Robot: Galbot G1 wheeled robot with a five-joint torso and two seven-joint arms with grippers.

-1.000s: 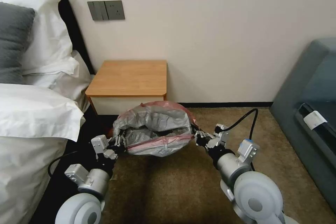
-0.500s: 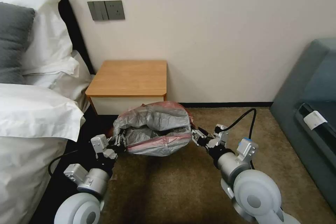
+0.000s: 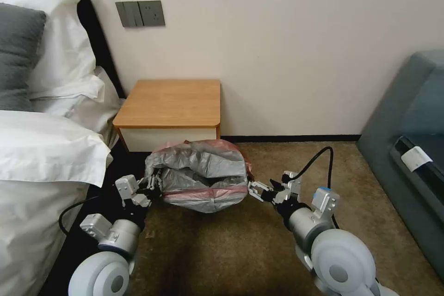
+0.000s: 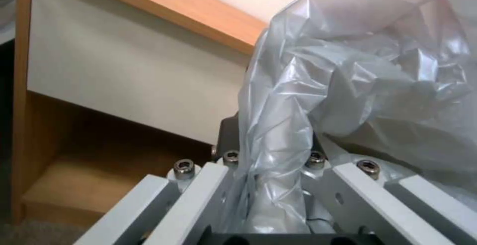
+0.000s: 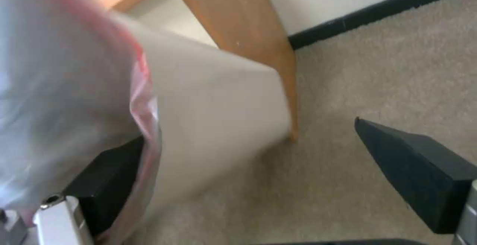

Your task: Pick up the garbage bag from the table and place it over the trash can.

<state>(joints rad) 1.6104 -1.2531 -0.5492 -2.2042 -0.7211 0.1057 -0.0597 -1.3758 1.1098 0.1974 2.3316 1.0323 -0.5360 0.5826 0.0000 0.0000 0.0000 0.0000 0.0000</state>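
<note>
Left hand (image 3: 155, 184) pinches the garbage bag (image 3: 199, 175) at its edge; right hand (image 3: 259, 192) hangs spread beside it. Bag sits over the floor before the table (image 3: 171, 101): light, limp, slippery, best gripped by the rim.

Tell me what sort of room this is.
Most likely a bedroom, perhaps in a hotel. A bed with white pillows stands beside a small wooden table, wall switches sit above it, and the floor is carpet.
</note>
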